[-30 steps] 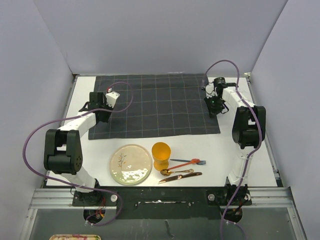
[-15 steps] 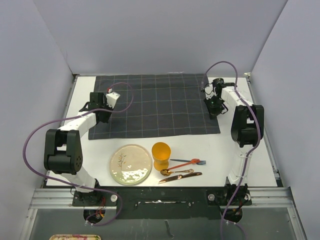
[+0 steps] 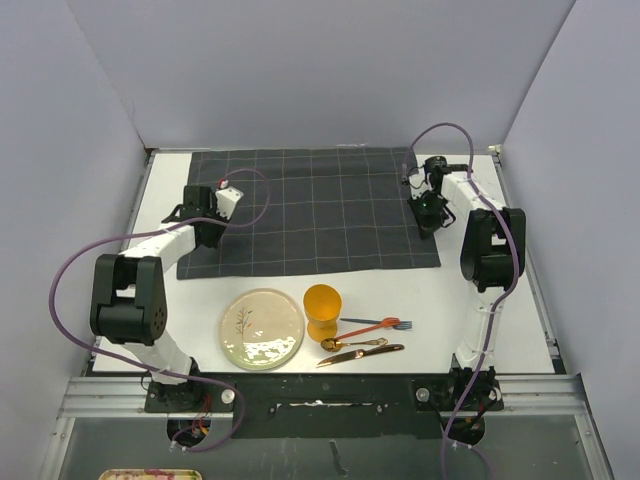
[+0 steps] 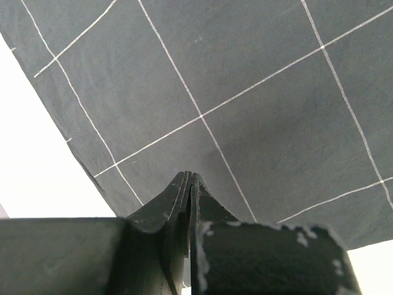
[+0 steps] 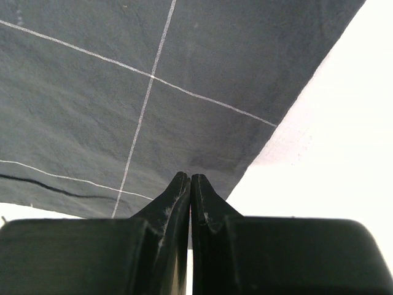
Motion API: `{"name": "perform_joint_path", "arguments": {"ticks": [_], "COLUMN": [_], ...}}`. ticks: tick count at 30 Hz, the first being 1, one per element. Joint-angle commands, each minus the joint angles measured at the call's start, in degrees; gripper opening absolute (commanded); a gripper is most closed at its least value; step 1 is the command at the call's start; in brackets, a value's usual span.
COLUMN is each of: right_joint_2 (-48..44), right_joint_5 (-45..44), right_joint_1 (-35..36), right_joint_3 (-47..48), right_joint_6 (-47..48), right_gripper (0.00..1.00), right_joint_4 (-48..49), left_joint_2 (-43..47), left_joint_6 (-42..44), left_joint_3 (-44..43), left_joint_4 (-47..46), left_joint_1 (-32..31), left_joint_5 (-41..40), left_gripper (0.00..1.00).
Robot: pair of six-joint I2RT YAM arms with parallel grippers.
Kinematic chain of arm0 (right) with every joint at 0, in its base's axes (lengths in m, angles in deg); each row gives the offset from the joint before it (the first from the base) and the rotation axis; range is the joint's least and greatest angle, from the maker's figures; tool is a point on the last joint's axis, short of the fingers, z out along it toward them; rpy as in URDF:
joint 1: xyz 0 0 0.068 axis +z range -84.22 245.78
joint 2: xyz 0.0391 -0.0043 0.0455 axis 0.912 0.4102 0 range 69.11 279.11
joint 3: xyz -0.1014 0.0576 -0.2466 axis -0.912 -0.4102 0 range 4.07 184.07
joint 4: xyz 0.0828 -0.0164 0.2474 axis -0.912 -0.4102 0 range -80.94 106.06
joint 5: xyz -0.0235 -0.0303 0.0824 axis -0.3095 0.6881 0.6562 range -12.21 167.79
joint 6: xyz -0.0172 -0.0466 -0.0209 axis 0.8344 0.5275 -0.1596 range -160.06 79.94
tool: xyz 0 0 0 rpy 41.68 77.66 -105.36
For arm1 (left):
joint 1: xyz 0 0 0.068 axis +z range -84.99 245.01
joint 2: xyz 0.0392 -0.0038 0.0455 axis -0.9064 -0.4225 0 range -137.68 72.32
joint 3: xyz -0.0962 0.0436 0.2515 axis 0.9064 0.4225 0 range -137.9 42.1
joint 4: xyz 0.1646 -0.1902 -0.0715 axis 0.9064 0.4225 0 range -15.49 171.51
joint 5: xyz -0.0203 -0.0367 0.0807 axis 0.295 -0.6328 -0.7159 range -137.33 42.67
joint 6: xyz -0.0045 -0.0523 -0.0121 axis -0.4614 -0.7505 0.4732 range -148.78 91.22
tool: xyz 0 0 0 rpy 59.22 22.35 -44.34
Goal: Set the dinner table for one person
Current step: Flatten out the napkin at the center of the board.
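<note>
The dinner table (image 3: 455,300) is the white top under everything. A dark grey grid cloth (image 3: 320,215) lies flat across its far half. My left gripper (image 3: 206,230) is shut, tips down over the cloth's left edge; the left wrist view shows it (image 4: 190,177) just inside that edge, no fold visible between its jaws. My right gripper (image 3: 426,226) is shut over the cloth's right edge (image 5: 190,177). A cream plate (image 3: 262,328), an orange cup (image 3: 322,310), a blue and red fork (image 3: 376,325), a spoon (image 3: 352,343) and a knife (image 3: 362,353) lie together near the front.
Grey walls close the table in on three sides. A metal rail (image 3: 320,392) runs along the near edge by the arm bases. Purple cables (image 3: 70,270) loop beside each arm.
The left gripper has come down slightly over the cloth's left edge and the right arm's elbow has moved a little. The cloth and tableware have not moved.
</note>
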Motion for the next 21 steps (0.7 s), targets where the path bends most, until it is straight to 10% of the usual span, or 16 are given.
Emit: {"name": "perform_joint_path", "arguments": {"ticks": [1, 21], "right_joint_2": [1.0, 3.9], "right_joint_5": [-1.2, -2.1], "right_joint_1": [-0.4, -0.5], "right_joint_3": [2.8, 3.9], "right_joint_6": [0.7, 1.7], "right_gripper": [0.0, 0.0], "right_joint_4": [-1.4, -4.2], "left_joint_2": [-1.3, -3.6], "left_joint_6": [0.7, 1.4], "left_joint_3": [-1.7, -2.5], "left_joint_4": [-0.6, -0.6], "left_joint_1": [-0.6, -1.8], "left_joint_5": [-0.6, -1.5], "left_gripper": [0.0, 0.0]}}
